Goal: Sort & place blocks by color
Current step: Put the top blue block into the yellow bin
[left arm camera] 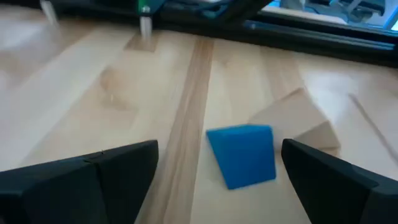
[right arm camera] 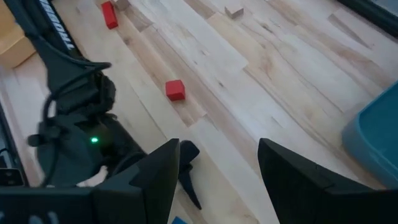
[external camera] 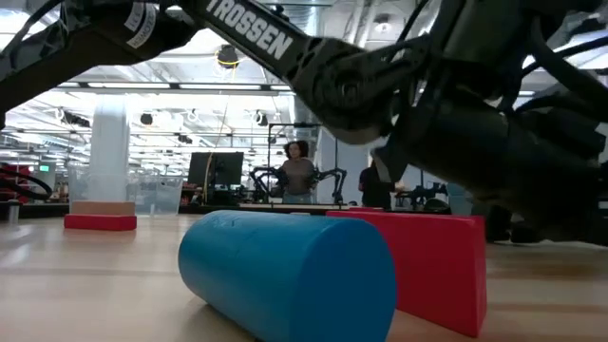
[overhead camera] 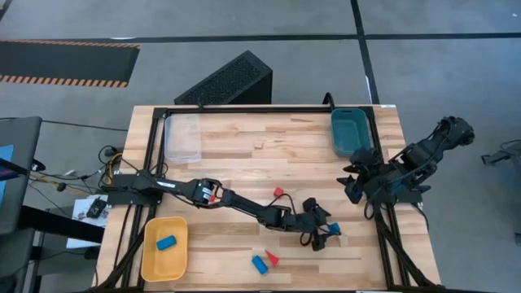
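Observation:
My left gripper (overhead camera: 324, 234) is low over the table's near right part and open. A blue block (left arm camera: 242, 154) stands on the table between its two fingers (left arm camera: 99, 180), apart from both, and shows in the high view too (overhead camera: 334, 229). A pale wood block (left arm camera: 298, 117) lies just beyond it. A red block (overhead camera: 278, 192) lies mid-table. A blue cylinder block (overhead camera: 260, 264) and a red wedge (overhead camera: 272, 257) lie near the front edge. Another blue block (overhead camera: 167, 242) lies in the yellow tray (overhead camera: 151, 268). My right gripper (overhead camera: 352, 185) waits open and empty at the right.
A teal tray (overhead camera: 350, 130) stands at the far right and a clear tray (overhead camera: 183, 137) at the far left. My left arm (overhead camera: 244, 203) stretches slantwise across the table's middle. In the low view the blue cylinder (external camera: 285, 271) and the red wedge (external camera: 432, 261) lie close to the camera.

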`<control>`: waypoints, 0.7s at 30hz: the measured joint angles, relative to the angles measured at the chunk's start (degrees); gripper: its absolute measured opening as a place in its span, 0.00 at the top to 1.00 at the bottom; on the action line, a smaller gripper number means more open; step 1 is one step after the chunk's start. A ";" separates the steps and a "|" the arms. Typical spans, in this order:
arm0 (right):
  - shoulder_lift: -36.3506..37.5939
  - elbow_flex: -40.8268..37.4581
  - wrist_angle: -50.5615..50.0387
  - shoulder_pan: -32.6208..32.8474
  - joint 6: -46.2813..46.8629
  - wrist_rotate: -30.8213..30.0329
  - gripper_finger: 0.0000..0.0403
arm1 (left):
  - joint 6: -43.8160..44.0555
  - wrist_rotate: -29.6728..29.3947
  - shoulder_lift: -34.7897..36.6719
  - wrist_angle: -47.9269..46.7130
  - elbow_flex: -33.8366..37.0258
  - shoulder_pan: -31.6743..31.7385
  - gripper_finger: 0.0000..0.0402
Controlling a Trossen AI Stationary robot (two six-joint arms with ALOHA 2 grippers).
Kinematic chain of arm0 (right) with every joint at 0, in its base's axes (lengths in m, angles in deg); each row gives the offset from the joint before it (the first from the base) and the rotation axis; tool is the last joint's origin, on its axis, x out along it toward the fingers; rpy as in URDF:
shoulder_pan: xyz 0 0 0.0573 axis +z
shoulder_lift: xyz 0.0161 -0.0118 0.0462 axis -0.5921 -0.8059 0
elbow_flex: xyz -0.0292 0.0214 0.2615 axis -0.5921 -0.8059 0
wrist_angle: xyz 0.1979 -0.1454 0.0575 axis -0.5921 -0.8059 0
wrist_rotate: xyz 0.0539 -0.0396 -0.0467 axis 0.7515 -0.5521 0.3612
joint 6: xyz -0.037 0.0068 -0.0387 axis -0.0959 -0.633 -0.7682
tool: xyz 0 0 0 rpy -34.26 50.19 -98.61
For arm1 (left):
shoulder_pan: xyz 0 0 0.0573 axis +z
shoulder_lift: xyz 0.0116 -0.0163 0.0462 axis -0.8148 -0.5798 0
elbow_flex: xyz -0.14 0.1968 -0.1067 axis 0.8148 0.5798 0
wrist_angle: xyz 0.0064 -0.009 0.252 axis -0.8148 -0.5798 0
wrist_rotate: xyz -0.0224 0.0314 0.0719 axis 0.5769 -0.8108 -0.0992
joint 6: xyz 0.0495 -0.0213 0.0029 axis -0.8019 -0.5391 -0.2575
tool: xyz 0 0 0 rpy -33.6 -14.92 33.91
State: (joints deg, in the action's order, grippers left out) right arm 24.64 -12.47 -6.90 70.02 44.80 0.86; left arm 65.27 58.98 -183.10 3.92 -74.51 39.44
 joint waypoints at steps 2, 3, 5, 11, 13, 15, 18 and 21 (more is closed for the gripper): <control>0.06 0.00 0.35 0.00 0.00 0.58 0.39 | 0.99 -0.15 -0.22 1.65 0.00 -0.10 0.19; 0.05 0.00 0.38 0.00 0.00 0.61 0.39 | 1.16 -0.10 -0.26 2.12 0.00 -0.12 0.20; 0.04 0.00 0.45 0.00 0.00 0.72 0.39 | 0.62 -1.12 -0.94 3.25 -0.17 -0.23 0.21; 0.13 0.00 0.51 0.00 -0.06 0.83 0.39 | -2.04 -0.69 -1.10 2.83 -0.11 -0.23 0.29; 0.13 0.00 0.50 0.00 -0.18 0.83 0.39 | -3.31 -0.62 -1.10 1.99 -0.11 -0.25 0.33; 0.13 0.00 0.49 -0.11 -0.41 0.83 0.39 | -4.42 -0.74 -1.10 1.67 -0.11 -0.22 0.36; 0.13 0.00 0.49 -0.49 -0.63 0.83 0.39 | -5.73 -0.73 -1.10 1.07 -0.11 -0.21 0.39; 0.13 0.00 0.53 -0.48 -0.21 0.83 0.39 | -6.70 -0.76 -1.10 0.56 -0.11 -0.21 0.40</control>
State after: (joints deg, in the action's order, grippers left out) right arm 24.77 -12.47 -6.37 69.54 44.59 1.70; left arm 58.57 58.22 -184.19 4.49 -74.61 39.23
